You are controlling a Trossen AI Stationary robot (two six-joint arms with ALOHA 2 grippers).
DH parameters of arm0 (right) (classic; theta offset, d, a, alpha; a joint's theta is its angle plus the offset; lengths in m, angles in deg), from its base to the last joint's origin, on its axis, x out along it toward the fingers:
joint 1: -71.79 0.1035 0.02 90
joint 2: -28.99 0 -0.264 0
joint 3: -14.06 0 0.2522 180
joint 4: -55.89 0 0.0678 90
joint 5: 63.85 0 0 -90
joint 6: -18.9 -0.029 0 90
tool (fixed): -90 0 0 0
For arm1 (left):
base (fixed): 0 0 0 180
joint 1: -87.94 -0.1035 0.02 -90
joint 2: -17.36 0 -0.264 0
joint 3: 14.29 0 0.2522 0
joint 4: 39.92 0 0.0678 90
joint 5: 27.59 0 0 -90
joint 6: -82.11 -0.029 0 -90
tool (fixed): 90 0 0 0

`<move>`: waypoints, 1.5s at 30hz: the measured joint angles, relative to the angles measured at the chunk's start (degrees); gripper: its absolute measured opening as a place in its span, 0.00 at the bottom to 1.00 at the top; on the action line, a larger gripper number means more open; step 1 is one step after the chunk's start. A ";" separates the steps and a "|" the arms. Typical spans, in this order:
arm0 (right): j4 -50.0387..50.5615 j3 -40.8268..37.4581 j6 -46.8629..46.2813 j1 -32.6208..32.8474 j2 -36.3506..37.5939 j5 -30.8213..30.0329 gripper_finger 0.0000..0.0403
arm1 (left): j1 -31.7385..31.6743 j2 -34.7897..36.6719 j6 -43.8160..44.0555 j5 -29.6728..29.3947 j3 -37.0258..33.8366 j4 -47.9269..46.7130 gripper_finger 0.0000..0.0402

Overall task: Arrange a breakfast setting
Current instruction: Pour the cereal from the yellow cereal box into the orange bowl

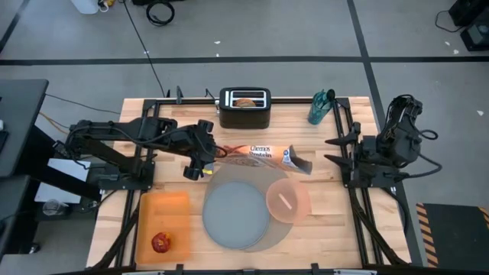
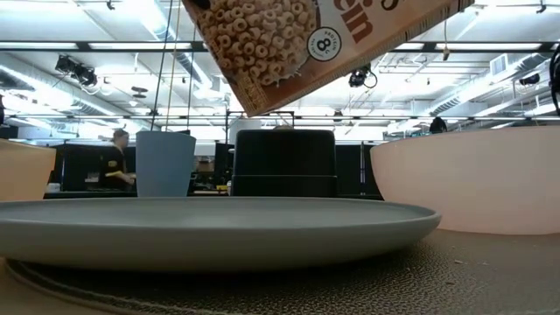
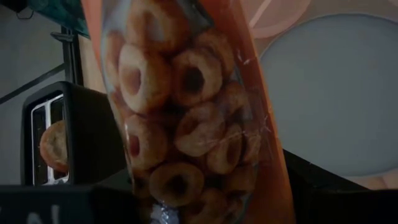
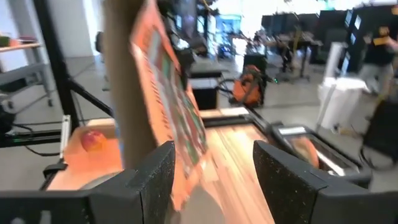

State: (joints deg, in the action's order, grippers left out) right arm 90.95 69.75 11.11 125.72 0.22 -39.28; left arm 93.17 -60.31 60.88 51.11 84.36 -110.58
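Pouring step: left claw, frame centre-left, pinches the cereal box tilted toward the pink bowl at centre-right, on the mat beside the plate. Right claw moves spread. Next: tip further.

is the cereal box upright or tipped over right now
Tipped. The cereal box lies nearly level above the table, held at one end by the left gripper, its far end toward the pink bowl; the low view shows it slanting overhead.
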 joint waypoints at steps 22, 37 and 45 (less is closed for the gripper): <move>3.32 -10.74 -30.13 -2.04 -8.73 -2.11 0.55 | 8.27 -3.61 -5.58 -6.46 1.95 -0.45 0.53; 2.71 -17.75 -40.29 -2.42 -10.37 -3.89 0.55 | 9.53 -17.74 -0.77 -7.27 20.07 -19.61 0.53; 2.75 -17.75 -39.61 -2.42 -10.58 -4.08 0.55 | 8.69 -21.01 -3.27 -8.32 20.22 -22.32 0.53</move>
State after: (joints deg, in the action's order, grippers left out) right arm 93.70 52.00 -28.50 123.30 -10.35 -43.36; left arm 101.86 -81.32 57.61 42.80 104.57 -132.90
